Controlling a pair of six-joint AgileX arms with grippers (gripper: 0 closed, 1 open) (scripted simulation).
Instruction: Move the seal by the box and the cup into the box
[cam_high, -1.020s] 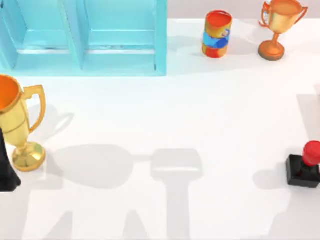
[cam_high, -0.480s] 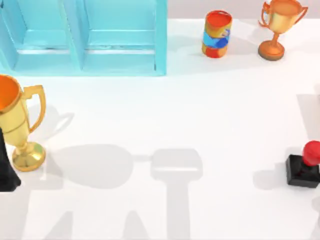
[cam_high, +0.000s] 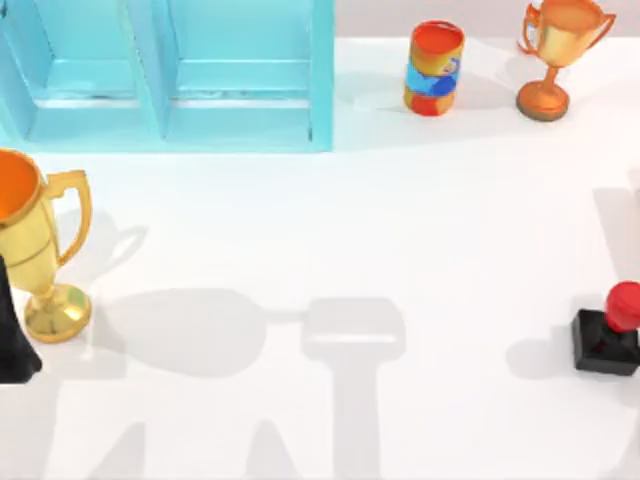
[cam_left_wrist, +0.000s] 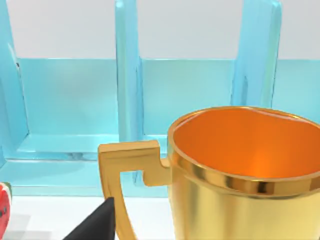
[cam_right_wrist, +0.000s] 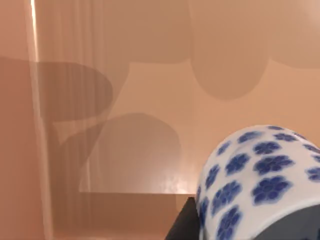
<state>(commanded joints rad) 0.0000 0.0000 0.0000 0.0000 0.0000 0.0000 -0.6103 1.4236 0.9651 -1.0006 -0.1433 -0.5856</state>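
From above we see the seal (cam_high: 608, 335) at the white tabletop's (cam_high: 400, 230) right edge, well apart from the blue box (cam_high: 170, 75) at the rear left. Our left wrist view faces a gold trophy (cam_left_wrist: 240, 175) before the box. Our right wrist view shows the cup (cam_right_wrist: 260, 185) close beside a dark finger (cam_right_wrist: 182, 222); we cannot tell either gripper's opening.

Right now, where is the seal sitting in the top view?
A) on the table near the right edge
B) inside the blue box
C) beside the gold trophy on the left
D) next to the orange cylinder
A: the seal stands on the white table at the top view's right edge, far from the blue box.
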